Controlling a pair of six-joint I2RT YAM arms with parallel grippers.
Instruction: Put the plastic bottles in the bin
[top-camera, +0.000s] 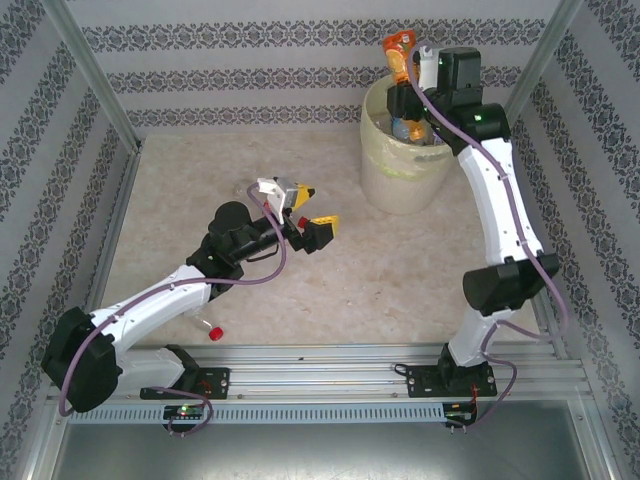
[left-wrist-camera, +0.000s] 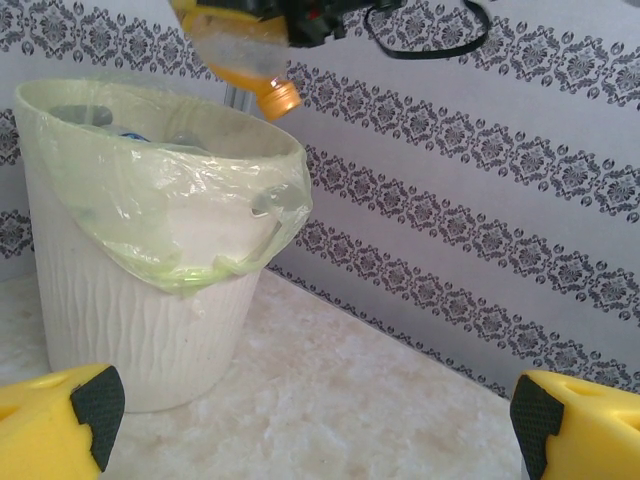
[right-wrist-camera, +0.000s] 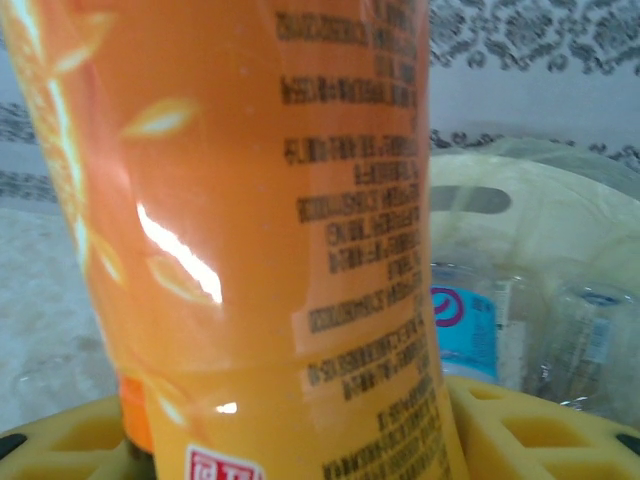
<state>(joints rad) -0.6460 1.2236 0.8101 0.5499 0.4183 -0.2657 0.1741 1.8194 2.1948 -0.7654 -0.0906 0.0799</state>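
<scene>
Right tool (right-wrist-camera: 300, 450) is clamped on an orange-labelled bottle (right-wrist-camera: 250, 230), yellow fingers (right-wrist-camera: 540, 430) either side of it. The bottle is tipped cap-down, hanging just above the bin (left-wrist-camera: 140, 330). That bin stands on the tabletop (top-camera: 380, 270) close to the back wall, clear liner folded over its rim, with more bottles (right-wrist-camera: 465, 330) lying inside. Over on the other side, left tool (top-camera: 312, 208) hangs with jaws spread wide, nothing between them, well apart from the bin and facing it.
</scene>
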